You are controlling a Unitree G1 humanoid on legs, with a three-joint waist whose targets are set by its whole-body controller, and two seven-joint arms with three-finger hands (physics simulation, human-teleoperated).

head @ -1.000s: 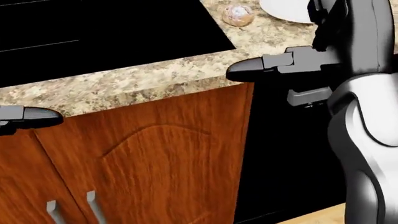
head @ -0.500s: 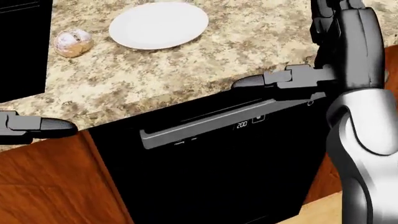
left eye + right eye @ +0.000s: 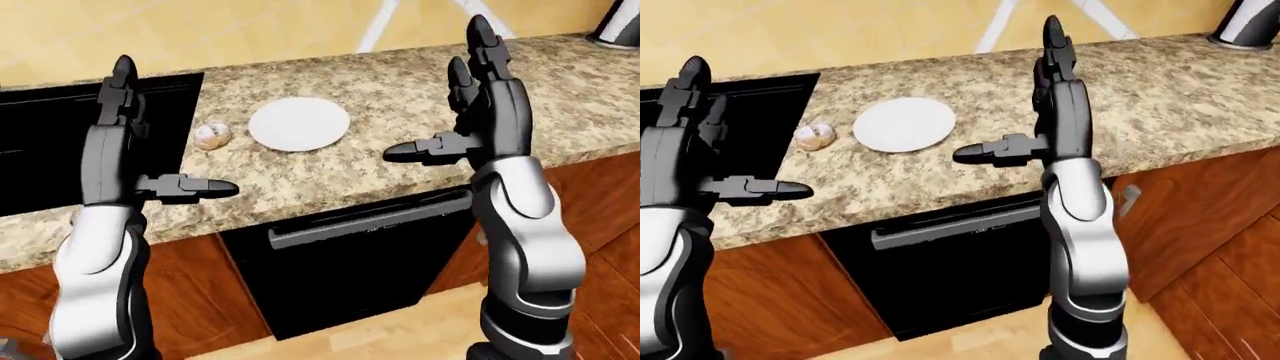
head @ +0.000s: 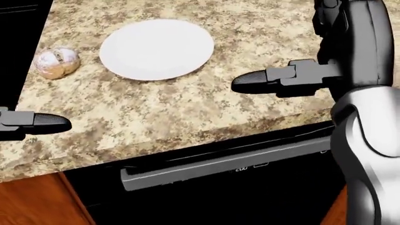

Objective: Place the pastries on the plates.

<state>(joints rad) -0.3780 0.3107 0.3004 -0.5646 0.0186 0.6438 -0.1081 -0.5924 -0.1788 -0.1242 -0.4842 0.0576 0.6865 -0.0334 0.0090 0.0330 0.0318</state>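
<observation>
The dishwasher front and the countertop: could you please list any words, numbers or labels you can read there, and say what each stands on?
Small light marks on the dishwasher panel, just under its handle: too small and blurred to read.
Nothing is written on the plate, the pastry or the granite counter.

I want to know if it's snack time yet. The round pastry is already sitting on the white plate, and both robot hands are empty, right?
Not quite. In the head view the round, pale brown pastry lies on the speckled granite counter, to the left of the round white plate and apart from it. The plate is bare. Both hands are indeed empty.
</observation>
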